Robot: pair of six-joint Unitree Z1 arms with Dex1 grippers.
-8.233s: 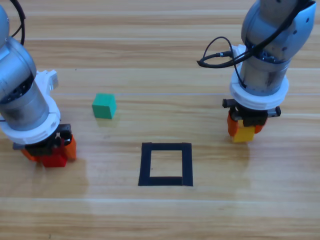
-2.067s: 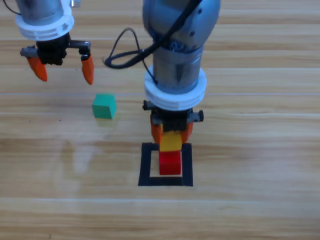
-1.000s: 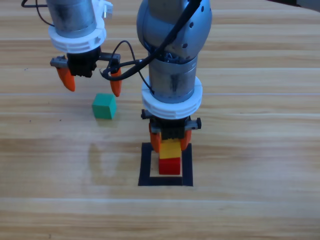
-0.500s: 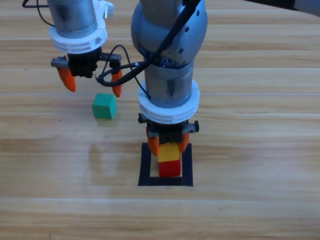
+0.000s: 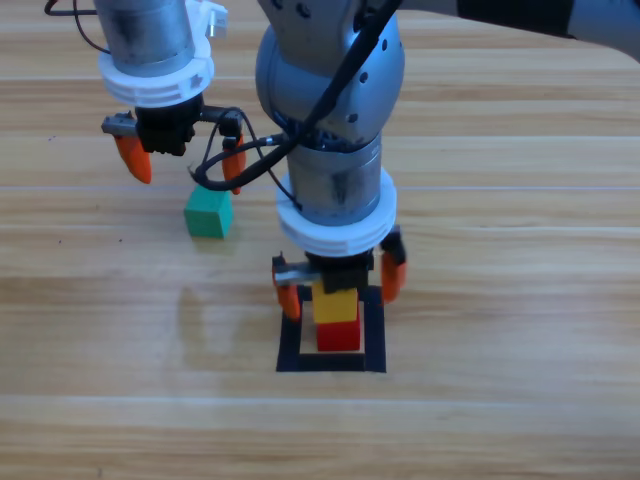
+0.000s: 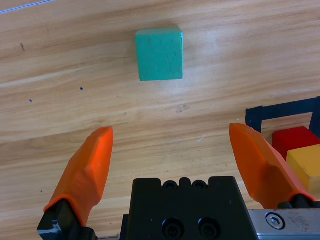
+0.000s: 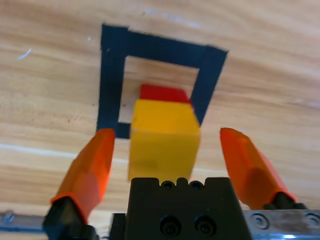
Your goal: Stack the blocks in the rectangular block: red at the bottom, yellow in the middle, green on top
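The red cube point(image 5: 339, 336) sits inside the black tape rectangular block point(image 5: 331, 361), and the yellow cube point(image 5: 337, 303) rests on top of it. My right gripper point(image 5: 340, 282) hangs over them, open, one jaw on each side of the yellow cube without touching it. In the right wrist view the yellow cube point(image 7: 163, 138) sits between the spread jaws, with the red cube point(image 7: 163, 93) showing beyond it inside the rectangular block point(image 7: 111, 75). The green cube point(image 5: 208, 212) lies on the table to the left. My left gripper point(image 5: 183, 166) hovers just behind it, open; the left wrist view shows the green cube point(image 6: 159, 54) ahead of its jaws.
A black cable point(image 5: 228, 165) from the right arm loops close to the left gripper's right jaw. The right arm's grey body point(image 5: 330, 90) stands right beside the left arm. Bare wooden table point(image 5: 520, 300) stretches to the right and along the front.
The right gripper has opened and let go of the yellow cube, which now rests on the red one. The left gripper has barely moved, still hovering behind the green cube.
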